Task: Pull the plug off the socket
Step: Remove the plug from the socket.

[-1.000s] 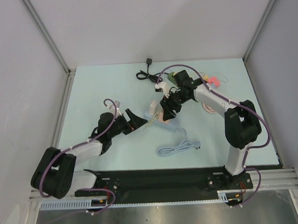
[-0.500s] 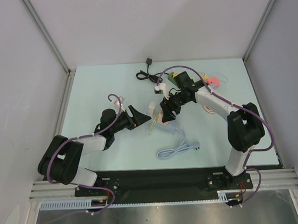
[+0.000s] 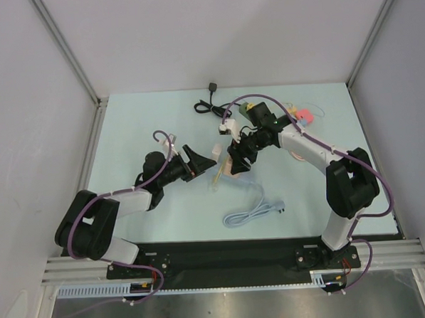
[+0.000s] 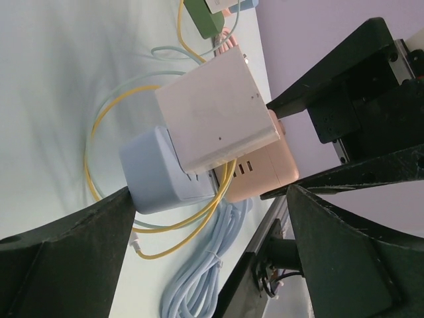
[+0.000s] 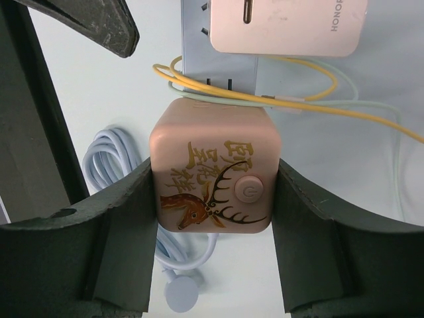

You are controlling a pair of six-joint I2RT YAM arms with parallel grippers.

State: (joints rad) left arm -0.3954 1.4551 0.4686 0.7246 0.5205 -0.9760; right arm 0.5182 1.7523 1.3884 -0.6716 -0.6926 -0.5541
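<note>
The socket is a cube, pink with a deer drawing (image 5: pixel 212 179) on one side and pale blue (image 4: pixel 159 175) on another, held up above mid-table (image 3: pixel 231 166). A white block plug (image 4: pixel 215 116) sits in it and also shows in the top view (image 3: pixel 217 153) and right wrist view (image 5: pixel 288 26). My right gripper (image 5: pixel 212 199) is shut on the pink cube, one finger on each side. My left gripper (image 4: pixel 209 199) is open, its fingers (image 4: pixel 59 258) wide on both sides of the plug and short of it. A yellow cable (image 4: pixel 99 126) loops round the socket.
A coiled pale blue cable (image 3: pixel 254 210) lies just in front of the socket. A black cable with a plug (image 3: pixel 208 102) lies at the back. A green adapter (image 3: pixel 249 108) and a pink object (image 3: pixel 304 116) lie behind the right arm.
My left gripper has moved right and back, open, up to the white plug. My right gripper has stayed shut on the socket, shifting only slightly.
</note>
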